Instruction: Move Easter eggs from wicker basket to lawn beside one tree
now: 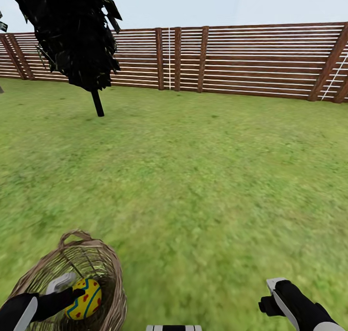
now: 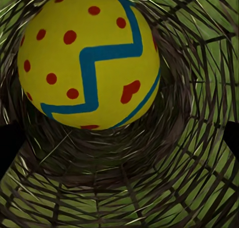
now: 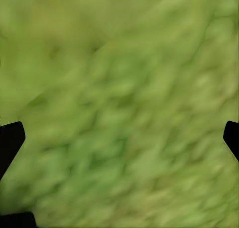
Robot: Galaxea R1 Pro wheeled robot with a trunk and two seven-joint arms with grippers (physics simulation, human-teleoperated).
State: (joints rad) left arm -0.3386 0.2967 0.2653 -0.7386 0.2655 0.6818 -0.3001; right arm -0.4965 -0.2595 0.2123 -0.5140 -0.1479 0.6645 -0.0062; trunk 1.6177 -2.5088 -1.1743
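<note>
One egg (image 2: 89, 58) sits inside the basket (image 1: 104, 266) on the grass (image 1: 203, 176); which way its long axis runs cannot be told. The left gripper (image 1: 72, 287) reaches into the basket, fingers spread, touching nothing. The right gripper (image 1: 273, 297) hangs open over grass.

We saw open lawn (image 1: 208, 176) ahead; only the black tree (image 1: 72, 31) and fence (image 1: 251, 60) stood far off, while wicker basket (image 1: 113, 273) walls hemmed the egg (image 1: 84, 299).

Fenced garden: lawn (image 1: 208, 176), slatted fence (image 1: 251, 60), tree (image 1: 72, 31)
</note>
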